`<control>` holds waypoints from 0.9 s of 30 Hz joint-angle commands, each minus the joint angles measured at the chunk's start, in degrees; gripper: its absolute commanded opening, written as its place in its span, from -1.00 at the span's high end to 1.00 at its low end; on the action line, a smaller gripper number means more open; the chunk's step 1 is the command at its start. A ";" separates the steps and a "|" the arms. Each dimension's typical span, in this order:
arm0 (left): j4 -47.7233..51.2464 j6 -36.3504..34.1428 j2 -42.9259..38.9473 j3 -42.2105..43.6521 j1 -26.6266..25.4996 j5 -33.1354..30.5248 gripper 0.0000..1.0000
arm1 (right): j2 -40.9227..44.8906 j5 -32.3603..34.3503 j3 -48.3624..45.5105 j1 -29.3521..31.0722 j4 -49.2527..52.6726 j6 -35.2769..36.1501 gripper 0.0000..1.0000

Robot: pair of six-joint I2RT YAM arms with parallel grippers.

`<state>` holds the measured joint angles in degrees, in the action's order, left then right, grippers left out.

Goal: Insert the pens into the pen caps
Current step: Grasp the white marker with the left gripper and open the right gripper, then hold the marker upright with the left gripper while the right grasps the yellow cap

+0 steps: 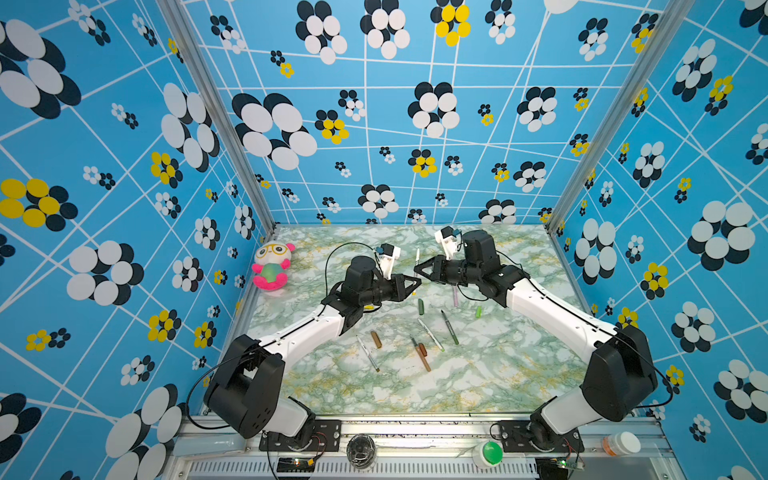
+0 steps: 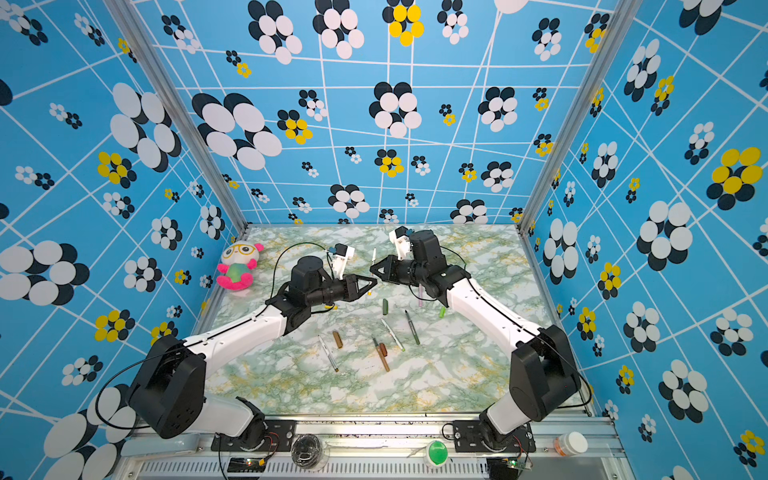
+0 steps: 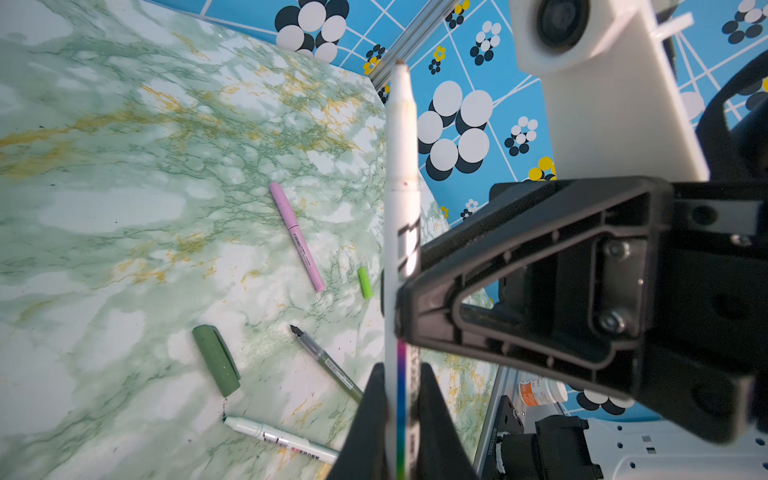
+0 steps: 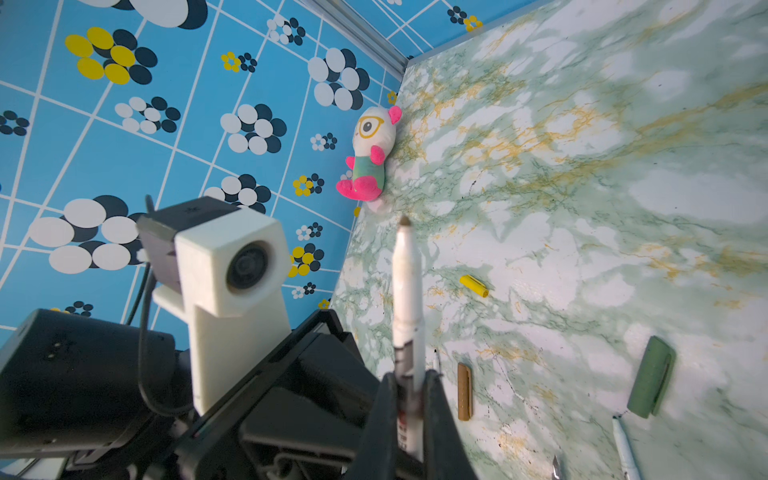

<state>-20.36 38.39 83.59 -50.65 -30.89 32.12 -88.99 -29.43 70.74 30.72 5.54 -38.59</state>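
Observation:
A white pen (image 1: pixel 417 255) (image 3: pixel 401 166) (image 4: pixel 408 282) stands upright above the marbled table, tip up. My left gripper (image 1: pixel 417 283) (image 3: pixel 401 370) is shut on its lower barrel. My right gripper (image 1: pixel 417 270) (image 4: pixel 409 376) is shut on it just above, and the two meet nose to nose. On the table lie a pink pen (image 3: pixel 297 237), a dark green pen (image 1: pixel 450 327), two white pens (image 1: pixel 430 334) (image 1: pixel 368 353) and a brown pen (image 1: pixel 420 354). Loose caps lie among them: yellow (image 4: pixel 473 286), dark green (image 1: pixel 421 306), lime green (image 1: pixel 478 311), brown (image 1: pixel 376 338) and reddish-brown (image 1: pixel 423 349).
A plush toy (image 1: pixel 272 266) sits at the table's back left by the wall. Patterned blue walls close in three sides. On the front rail stand a white jar with a green lid (image 1: pixel 490 453) and a small white bottle (image 1: pixel 621 444).

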 commanded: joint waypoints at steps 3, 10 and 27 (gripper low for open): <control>0.25 -1.40 -0.56 -1.23 -0.75 0.21 1.00 | 1.25 -0.72 -0.11 0.62 -0.20 0.07 0.95; 10.86 -3.48 -10.63 2.50 1.81 -12.80 1.00 | -0.66 -0.66 4.19 1.11 7.09 5.41 0.34; 40.34 -4.57 -46.82 14.36 13.02 -50.54 1.00 | -36.17 20.40 43.49 16.04 41.95 36.44 0.01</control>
<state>16.40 34.30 39.09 -37.71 -18.37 -12.53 -120.29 -16.16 107.81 45.08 37.80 -9.50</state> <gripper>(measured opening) 0.135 0.488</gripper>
